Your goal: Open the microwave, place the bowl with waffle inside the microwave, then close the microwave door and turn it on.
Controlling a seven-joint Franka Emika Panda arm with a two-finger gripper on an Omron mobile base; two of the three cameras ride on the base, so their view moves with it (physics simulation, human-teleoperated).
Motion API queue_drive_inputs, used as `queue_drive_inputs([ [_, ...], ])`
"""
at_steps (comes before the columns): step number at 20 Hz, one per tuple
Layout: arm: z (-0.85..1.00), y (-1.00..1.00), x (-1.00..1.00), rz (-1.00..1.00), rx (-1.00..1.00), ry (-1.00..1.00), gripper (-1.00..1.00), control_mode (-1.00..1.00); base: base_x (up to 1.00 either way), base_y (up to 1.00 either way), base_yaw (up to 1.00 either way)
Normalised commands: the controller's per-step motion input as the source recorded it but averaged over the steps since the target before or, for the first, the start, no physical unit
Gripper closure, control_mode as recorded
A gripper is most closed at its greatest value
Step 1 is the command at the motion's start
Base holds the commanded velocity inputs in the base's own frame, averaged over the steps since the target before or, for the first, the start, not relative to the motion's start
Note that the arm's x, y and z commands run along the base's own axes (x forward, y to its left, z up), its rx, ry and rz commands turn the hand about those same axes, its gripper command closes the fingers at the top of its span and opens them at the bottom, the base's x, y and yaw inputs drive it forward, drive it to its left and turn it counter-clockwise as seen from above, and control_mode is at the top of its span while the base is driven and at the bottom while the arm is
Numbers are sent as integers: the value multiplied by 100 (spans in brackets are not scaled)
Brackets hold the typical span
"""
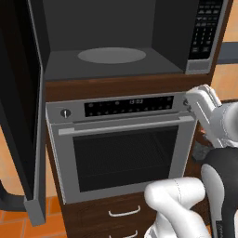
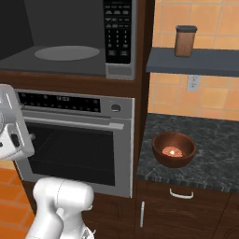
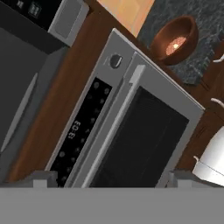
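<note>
A: Where does your arm stand?

B: Your arm rises from the base and bends forward, with the wrist at the height of the oven, near its control strip. The hand is rolled: in the hand view the oven's display strip runs on a slant. It looks down across the oven's front toward the dark stone tabletop.

A: And the fingers?

B: Just the two grey tips show at the bottom of the hand view, far apart, so the fingers look released with nothing between them. They are cut off by the edge, so take that with some care.

A: Where is the bowl?

B: The reddish-brown bowl sits on the tabletop to the right of the oven, upright, well apart from your hand. A small pale-centred piece of food lies in its bottom, probably the waffle.

A: The microwave?

B: The microwave sits above the oven, its dark cavity exposed, with the round grey turntable bare. The microwave door stands swung out at the left. The black keypad is on the right side. A brown jar stands on the shelf above the tabletop.
</note>
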Motion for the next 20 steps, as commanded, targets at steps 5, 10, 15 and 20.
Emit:
queue_drive_inputs([
  [5, -47, -100, 15, -20, 4, 7, -100, -100, 0, 0, 0],
  [10, -61, -100, 41, -7, 13, 8, -100, -100, 0, 0, 0],
  [15, -60, -100, 50, 0, 17, 8, -100, -100, 0, 0, 0],
  [20, -69, -100, 64, 0, 21, 3, -100, -100, 0, 0, 0],
])
